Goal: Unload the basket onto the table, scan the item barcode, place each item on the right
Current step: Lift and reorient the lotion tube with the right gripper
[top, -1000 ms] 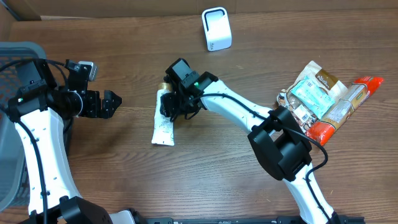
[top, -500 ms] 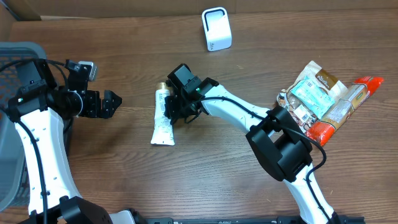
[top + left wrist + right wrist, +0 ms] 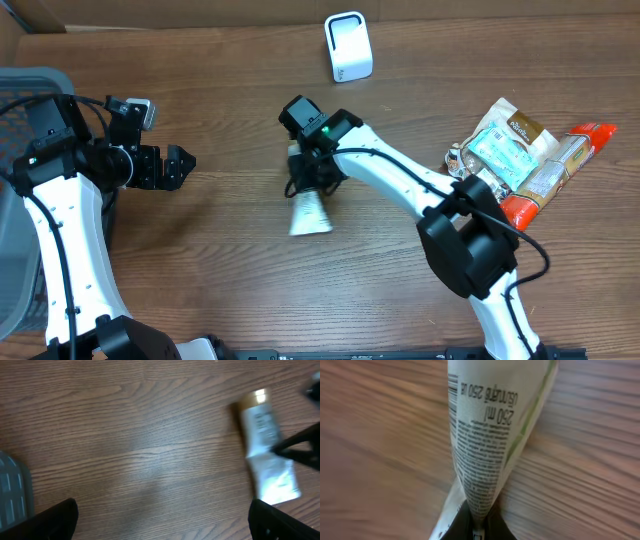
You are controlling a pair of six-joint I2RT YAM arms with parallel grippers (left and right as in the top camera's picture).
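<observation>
The white squeeze tube (image 3: 308,212) with a gold cap (image 3: 256,399) is pinched in the closed right gripper (image 3: 306,186) near the middle of the desk (image 3: 200,270). Its flat crimped end points toward the near edge. Fine print, "250 ml" and barcode bars show on its side. The white scanner (image 3: 348,46) stands upright, well apart, at the far edge.

White shells, black joints and thin black cables (image 3: 375,153) on the left arm (image 3: 62,235), nine o'clock, and right arm (image 3: 395,180), four o'clock, whose wrist bears a green light (image 3: 322,130).
</observation>
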